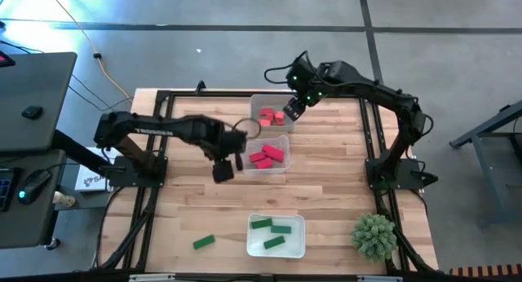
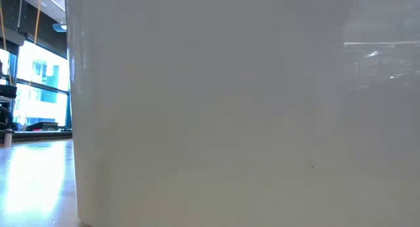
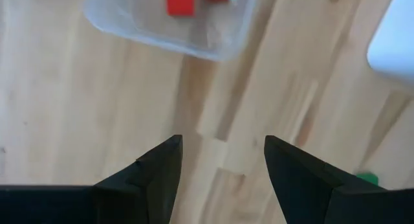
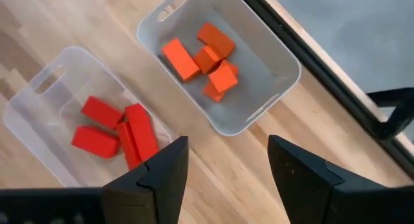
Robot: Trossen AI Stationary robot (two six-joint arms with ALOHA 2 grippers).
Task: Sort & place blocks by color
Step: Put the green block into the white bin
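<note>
Several orange-red blocks (image 4: 208,57) lie in a clear tray (image 1: 263,103) at the table's far side. Several deep red blocks (image 4: 116,132) lie in a second clear tray (image 1: 281,164) at the middle. Three green blocks (image 1: 272,233) lie in a white tray (image 1: 298,225) near the front edge. One green block (image 1: 204,242) lies on the bare table to that tray's left. My left gripper (image 1: 222,169) is open and empty over the wood, just left of the deep red tray. My right gripper (image 1: 292,111) is open and empty above the right end of the orange-red tray.
A spiky green plant ball (image 1: 374,235) sits at the front right corner. The low view is filled by the white tray's wall (image 2: 230,122). Bare wood (image 1: 179,200) lies between the left gripper and the loose green block. Black frame rails (image 1: 371,127) run along the table's sides.
</note>
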